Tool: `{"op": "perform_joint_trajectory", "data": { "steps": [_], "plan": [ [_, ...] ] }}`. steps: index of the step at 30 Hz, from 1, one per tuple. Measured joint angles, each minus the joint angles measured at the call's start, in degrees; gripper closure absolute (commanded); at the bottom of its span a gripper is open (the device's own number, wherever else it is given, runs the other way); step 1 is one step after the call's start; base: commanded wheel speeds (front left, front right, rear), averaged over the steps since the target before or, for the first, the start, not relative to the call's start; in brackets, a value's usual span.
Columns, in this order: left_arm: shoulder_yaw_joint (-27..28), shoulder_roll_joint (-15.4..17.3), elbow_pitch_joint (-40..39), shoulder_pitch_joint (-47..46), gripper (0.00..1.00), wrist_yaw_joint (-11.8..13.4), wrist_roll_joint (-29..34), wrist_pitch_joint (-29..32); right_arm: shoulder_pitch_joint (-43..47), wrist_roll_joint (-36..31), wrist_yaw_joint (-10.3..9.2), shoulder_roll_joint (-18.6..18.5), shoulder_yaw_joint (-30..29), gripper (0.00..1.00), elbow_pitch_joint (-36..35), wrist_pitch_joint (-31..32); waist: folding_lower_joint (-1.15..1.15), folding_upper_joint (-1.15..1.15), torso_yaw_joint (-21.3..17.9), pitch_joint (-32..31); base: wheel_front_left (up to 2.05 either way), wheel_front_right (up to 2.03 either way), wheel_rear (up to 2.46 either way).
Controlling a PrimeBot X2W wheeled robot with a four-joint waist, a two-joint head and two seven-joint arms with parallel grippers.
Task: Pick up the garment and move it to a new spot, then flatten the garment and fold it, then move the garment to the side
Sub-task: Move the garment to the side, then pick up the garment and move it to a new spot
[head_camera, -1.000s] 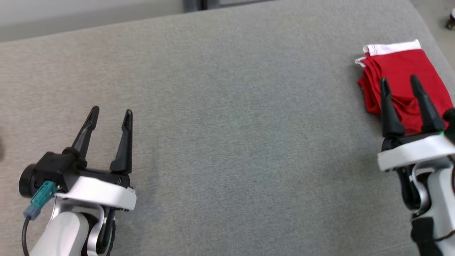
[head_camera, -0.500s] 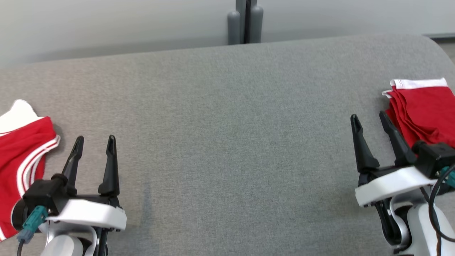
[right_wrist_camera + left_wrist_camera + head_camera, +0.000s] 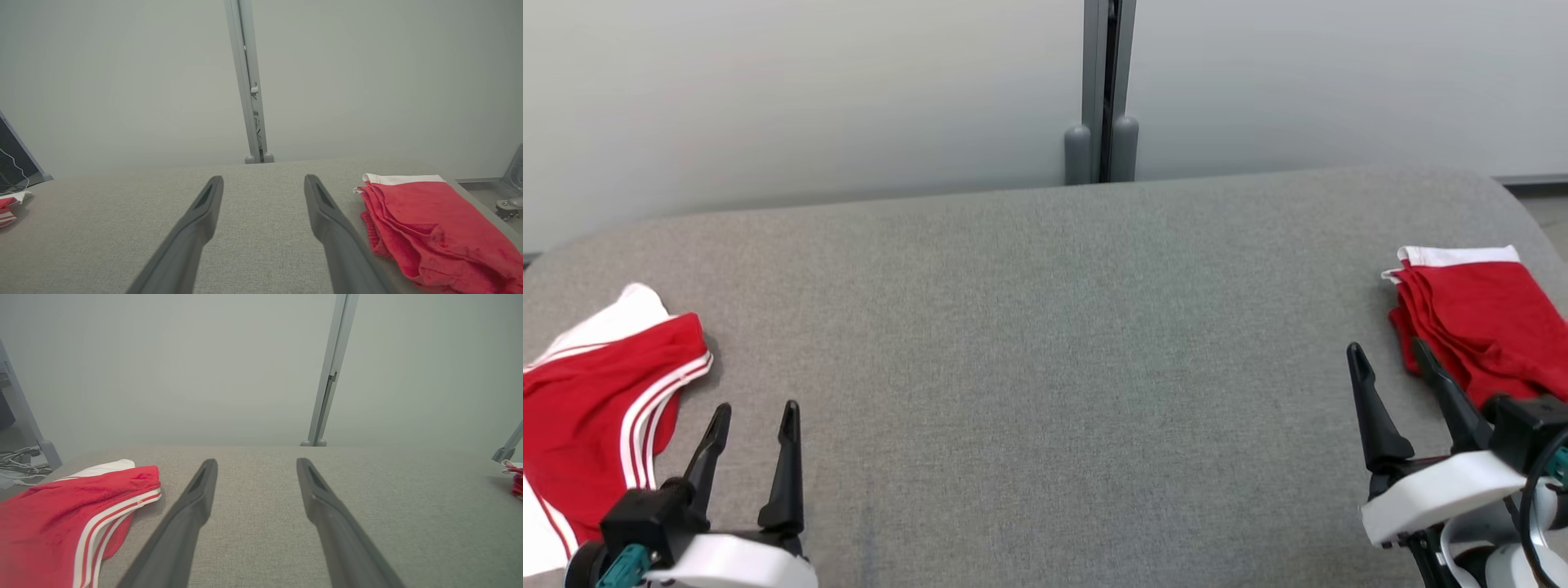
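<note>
A folded red garment (image 3: 1482,322) with a white waistband lies at the right edge of the grey padded table (image 3: 1045,343); in the right wrist view this folded garment (image 3: 429,220) sits just right of my fingers. A loose red garment with white stripes (image 3: 592,408) lies spread at the left edge, and the same striped garment (image 3: 61,522) is left of my fingers in the left wrist view. My left gripper (image 3: 756,407) stands open beside the striped garment, apart from it. My right gripper (image 3: 1387,347) stands open next to the folded one, holding nothing. Both the left gripper (image 3: 256,461) and right gripper (image 3: 264,177) point at the far edge.
A pale wall with a grey upright post (image 3: 1103,90) stands behind the table's far edge. Cables (image 3: 18,457) lie on the floor beyond the left end. The table's right corner (image 3: 1515,204) is rounded, with floor past it.
The head camera has tilted up, so the whole picture slid down and the wall and the striped garment came into view. Both grippers stay open; the right one has drawn back off the folded garment.
</note>
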Motion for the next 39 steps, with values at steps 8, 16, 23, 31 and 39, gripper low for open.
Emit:
{"op": "perform_joint_trajectory", "data": {
  "steps": [8, 16, 23, 31, 39],
  "plan": [
    [0.0, 0.8, -1.4, 3.3, 0.00, 1.0, -0.3, 0.7, 3.2, 0.0, 0.00, 0.0, -1.2, 0.00, -2.6, 1.8, 0.00, 0.00, 0.1, -2.9, 0.00, 0.00, 0.00],
    [-0.3, 1.1, -2.2, 4.2, 0.00, 1.6, -0.4, 1.5, 4.7, 0.2, 0.00, 0.2, -1.7, 0.00, -3.9, 2.6, 0.00, 0.00, 0.4, -3.5, 0.00, 0.00, 0.00],
    [-0.7, 1.1, -2.5, 4.2, 0.00, 1.7, -0.6, 2.1, 4.9, 0.4, 0.00, 0.4, -2.1, 0.00, -4.1, 2.7, 0.00, 0.00, 0.6, -3.4, 0.00, 0.00, 0.00],
    [-0.9, 1.4, -2.6, 4.1, 0.00, 1.7, -0.9, 2.5, 4.9, 0.5, 0.00, 0.6, -2.2, 0.00, -3.7, 2.7, 0.00, 0.00, 0.6, -3.2, 0.00, 0.00, 0.00],
    [-1.0, 1.7, -2.9, 4.0, 0.00, 1.9, -1.0, 2.8, 5.0, 0.5, 0.00, 0.8, -2.4, 0.00, -3.3, 2.7, 0.00, 0.00, 0.5, -2.9, 0.00, 0.00, 0.00]
  ]
}}
